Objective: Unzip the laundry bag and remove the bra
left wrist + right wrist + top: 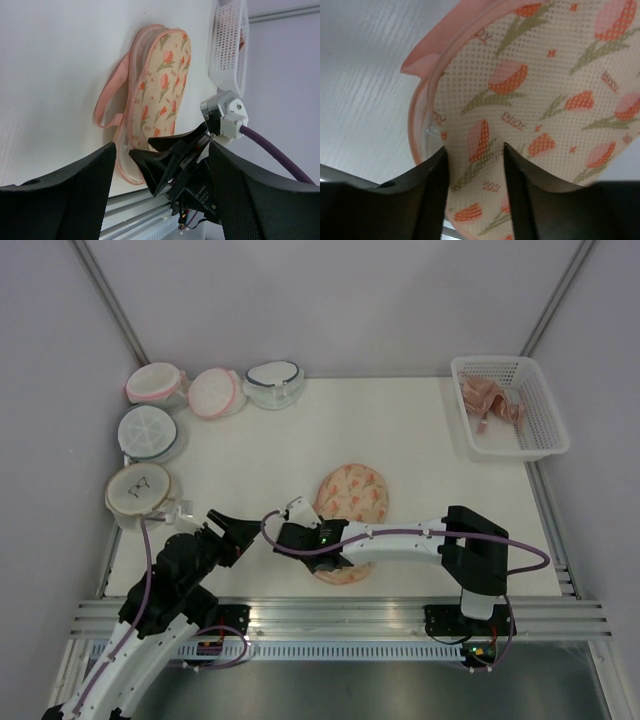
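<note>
The laundry bag [352, 490], cream-peach with an orange tulip print and a pink zip edge, lies flat near the table's front middle. It also shows in the left wrist view [160, 80] and fills the right wrist view [545, 90]. My right gripper [338, 562] is at the bag's near end, and its fingers, still apart, are closing over the printed fabric [474, 149]. My left gripper [235, 535] is open and empty, just left of the bag and apart from it, facing the right gripper [162, 147]. A pink loop strap [107, 100] lies beside the bag. The bra is hidden.
A white basket [540, 400] at the back right holds a peach-pink garment [490, 400]. Several round mesh bags [150, 430] with coloured rims lie along the left and back-left. The metal rail [330, 615] runs along the table's near edge.
</note>
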{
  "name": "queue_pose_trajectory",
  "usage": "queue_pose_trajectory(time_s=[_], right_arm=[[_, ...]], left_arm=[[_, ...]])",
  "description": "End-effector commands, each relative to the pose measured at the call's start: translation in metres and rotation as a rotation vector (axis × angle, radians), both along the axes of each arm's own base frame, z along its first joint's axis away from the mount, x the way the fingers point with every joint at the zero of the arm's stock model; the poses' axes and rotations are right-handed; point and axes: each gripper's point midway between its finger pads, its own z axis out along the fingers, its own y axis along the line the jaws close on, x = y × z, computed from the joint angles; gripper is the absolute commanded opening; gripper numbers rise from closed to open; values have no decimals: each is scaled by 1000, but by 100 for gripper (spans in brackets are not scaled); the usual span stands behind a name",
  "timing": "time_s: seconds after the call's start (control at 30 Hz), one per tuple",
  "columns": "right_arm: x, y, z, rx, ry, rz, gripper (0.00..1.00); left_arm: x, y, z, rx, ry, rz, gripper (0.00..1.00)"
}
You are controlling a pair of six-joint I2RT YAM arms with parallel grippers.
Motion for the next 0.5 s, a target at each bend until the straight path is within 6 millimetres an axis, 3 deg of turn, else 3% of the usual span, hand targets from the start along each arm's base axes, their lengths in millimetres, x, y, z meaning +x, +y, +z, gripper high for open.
queue_pose_trajectory(time_s=[0.0, 0.03, 0.07, 0.27, 0.47], right_arm=[[13, -9, 13, -60, -97, -55, 47], [14, -10, 17, -58, -103, -64, 15], [15, -12, 20, -56, -113, -70, 2], [19, -19, 57, 30, -179, -111, 0], [28, -57, 100, 179, -283, -299, 0]], left_arm=[[-1, 4, 1, -17, 10, 24, 79], [-1, 4, 2, -18, 8, 24, 79], [-1, 4, 2, -18, 8, 26, 79], [-1, 3, 0, -8, 13, 22, 79], [1, -2, -4, 1, 22, 1, 79]])
